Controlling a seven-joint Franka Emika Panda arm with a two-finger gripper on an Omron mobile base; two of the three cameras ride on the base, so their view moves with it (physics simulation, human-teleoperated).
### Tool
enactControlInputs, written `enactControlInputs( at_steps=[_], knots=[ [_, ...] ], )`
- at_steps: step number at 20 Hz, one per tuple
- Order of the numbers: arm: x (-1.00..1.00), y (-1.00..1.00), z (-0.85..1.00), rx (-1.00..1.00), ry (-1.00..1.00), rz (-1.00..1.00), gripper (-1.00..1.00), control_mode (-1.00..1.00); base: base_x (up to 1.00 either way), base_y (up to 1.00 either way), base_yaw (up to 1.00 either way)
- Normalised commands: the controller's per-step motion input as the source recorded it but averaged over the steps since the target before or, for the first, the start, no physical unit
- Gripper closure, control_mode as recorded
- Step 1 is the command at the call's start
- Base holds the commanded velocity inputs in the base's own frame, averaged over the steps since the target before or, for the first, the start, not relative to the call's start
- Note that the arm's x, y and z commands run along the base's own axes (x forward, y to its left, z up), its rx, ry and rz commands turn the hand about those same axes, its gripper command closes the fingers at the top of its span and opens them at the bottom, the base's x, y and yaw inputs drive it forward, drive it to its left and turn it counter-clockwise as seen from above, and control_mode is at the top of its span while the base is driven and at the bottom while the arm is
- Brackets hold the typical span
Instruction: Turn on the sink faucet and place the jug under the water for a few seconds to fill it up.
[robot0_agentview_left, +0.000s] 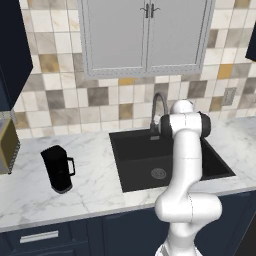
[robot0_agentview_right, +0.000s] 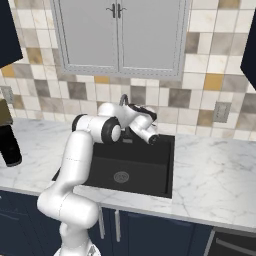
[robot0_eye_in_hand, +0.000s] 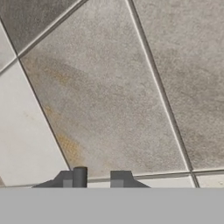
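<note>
The gripper (robot0_eye_in_hand: 96, 178) sits up at the back of the sink (robot0_agentview_left: 131, 172), close to the tiled backsplash (robot0_eye_in_hand: 109, 96) and near the sink faucet (robot0_agentview_left: 159, 107). Its two fingertips stand a narrow gap apart with the faucet's dark lever between them, against the left one, so it is nearly closed. No blue stream falls from the spout, so the water looks to be off.

The main risk, as a judgement, is the closeness to the wall: the hand view faces tile at very short range, and a further push forward could drive the fingers into the backsplash. A sideways sweep could also clip the slim gooseneck and miss the control. The jug (robot0_agentview_left: 58, 169) stands upright on the marble counter (robot0_agentview_left: 95, 187), well apart to the left of the basin, so a long reach follows, and a grasp on its smooth round body could tip it.

Counted: one faucet, one jug, one sink with one round drain (robot0_agentview_left: 159, 173), one wall cabinet (robot0_agentview_left: 146, 35) with two doors, and two wall outlets (robot0_agentview_left: 229, 96).
</note>
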Motion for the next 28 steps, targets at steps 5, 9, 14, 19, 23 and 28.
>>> enactControlInputs(
  at_steps=[5, 9, 14, 19, 23, 28],
  knots=[
    [0.25, -1.00, -0.90, 0.08, 0.07, 0.00, 1.00, -1.00, 0.00, 0.00, 0.00],
    [0.26, -1.00, -0.93, 0.09, 0.12, 0.00, 1.00, -1.00, 0.00, 0.00, 0.00],
    [0.28, -1.00, -0.96, 0.09, 0.17, 0.00, 1.00, -1.00, 0.00, 0.00, 0.00],
    [0.26, -1.00, -1.00, 0.10, 0.19, 0.00, 1.00, -1.00, 0.00, 0.00, 0.00],
    [0.22, -1.00, -1.00, 0.11, 0.19, 0.00, 1.00, -1.00, 0.00, 0.00, 0.00],
    [0.17, -1.00, -1.00, 0.11, 0.18, 0.00, 1.00, -1.00, 0.00, 0.00, 0.00]
  ],
)
